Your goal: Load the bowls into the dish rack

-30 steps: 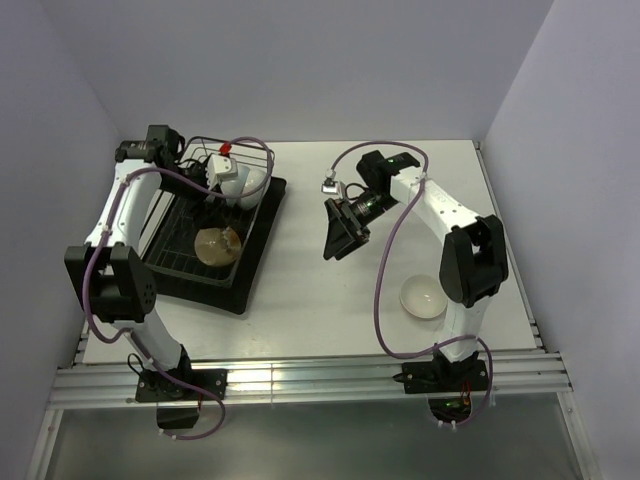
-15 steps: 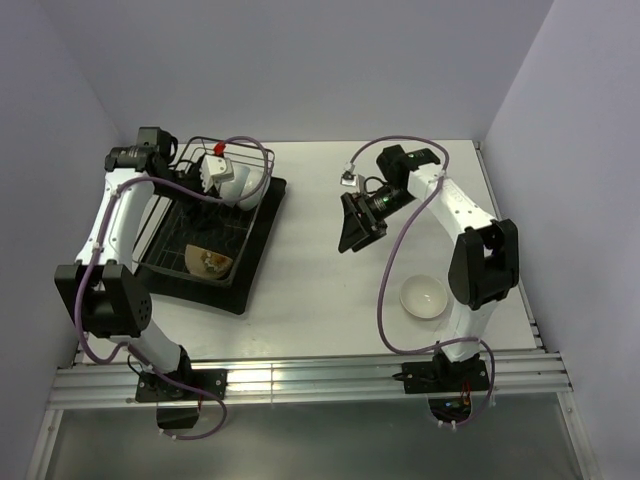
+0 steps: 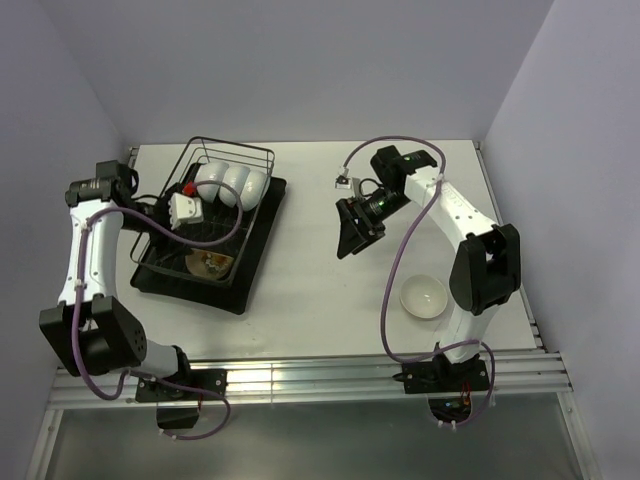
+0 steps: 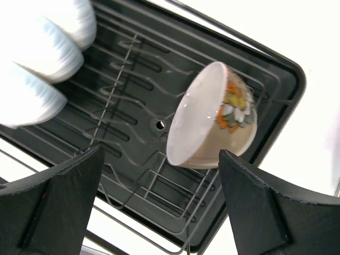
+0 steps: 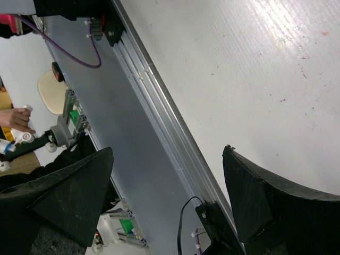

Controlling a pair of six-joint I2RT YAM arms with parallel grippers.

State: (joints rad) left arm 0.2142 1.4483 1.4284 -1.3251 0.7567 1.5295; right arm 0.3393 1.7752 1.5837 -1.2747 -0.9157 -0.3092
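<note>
Over at the left of the white counter [image 3: 310,300], the left gripper [image 3: 188,212] hangs above the middle of the dark wire dish rack [image 4: 133,106], its jaws wide apart with nothing between them. The rack sits on a flat black tray [image 3: 262,245], which I take to be there to catch drips and keep the basket from sliding. Three glossy white bowls [image 3: 230,180] stand on edge in a row at the far end, touching one another, packed that way to save space among the wires. At the near end a tan bowl with a flower pattern [image 4: 210,114] lies tilted on its rim, its cream inside turned towards the white ones. It looks lodged rather than slotted, and I'd guess it could roll if bumped. Between it and the row the rack floor is bare, room enough for more by my reckoning. With the raised wire sides and the arm's purple cable [image 3: 238,215] draped across, though, any entry has to come from above.

Further right, the right gripper [image 3: 348,232] hovers over open counter, jaws spread and empty, well apart from the rack. Right again, near the right arm's base, a plain white round bowl [image 3: 423,297] sits upright on the counter, not far from the near edge and its aluminium rail [image 3: 320,372]. Reaching it looks to mean folding the arm back towards itself, with little room on the near side.
</note>
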